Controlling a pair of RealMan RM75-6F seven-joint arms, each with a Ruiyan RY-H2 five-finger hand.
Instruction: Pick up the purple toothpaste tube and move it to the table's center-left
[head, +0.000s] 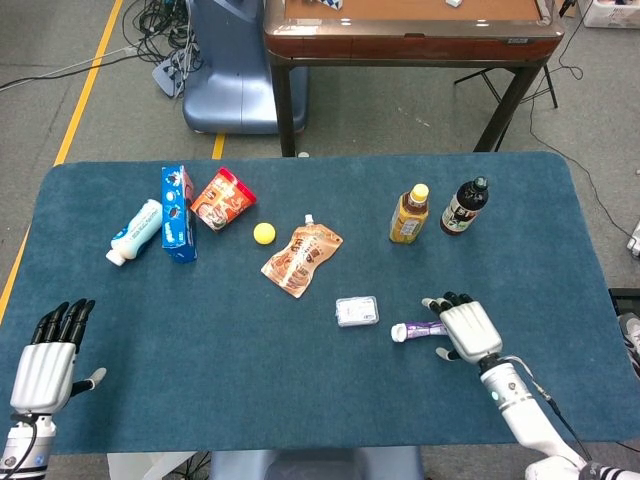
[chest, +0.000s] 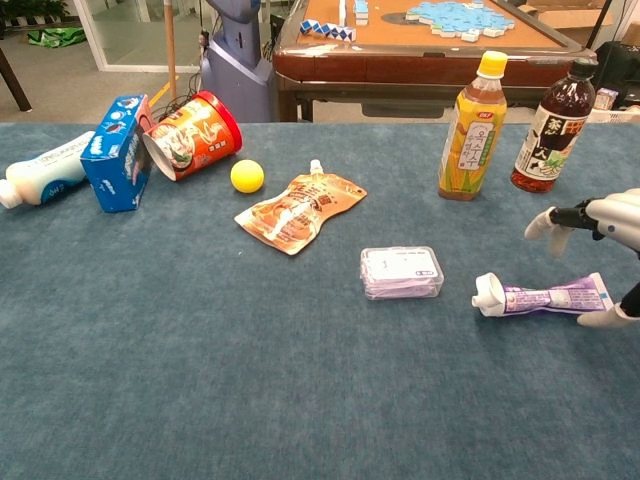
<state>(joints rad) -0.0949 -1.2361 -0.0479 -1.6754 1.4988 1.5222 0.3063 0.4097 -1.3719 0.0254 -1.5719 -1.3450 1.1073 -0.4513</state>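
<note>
Printing shows on the bottles, blue box and toothpaste tube, but none is legible.

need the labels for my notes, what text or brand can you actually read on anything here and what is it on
Nothing reads with certainty in either view.
Yellow bottle: vertical print, too small.
Dark bottle: label characters, blurred.
Blue box: logo, blurred.
Red cup: print unreadable.
Pouch: print unreadable.
Toothpaste tube: tiny print, unreadable.
White bottle: blue label, unreadable.
Clear case: faint marks only.
</note>
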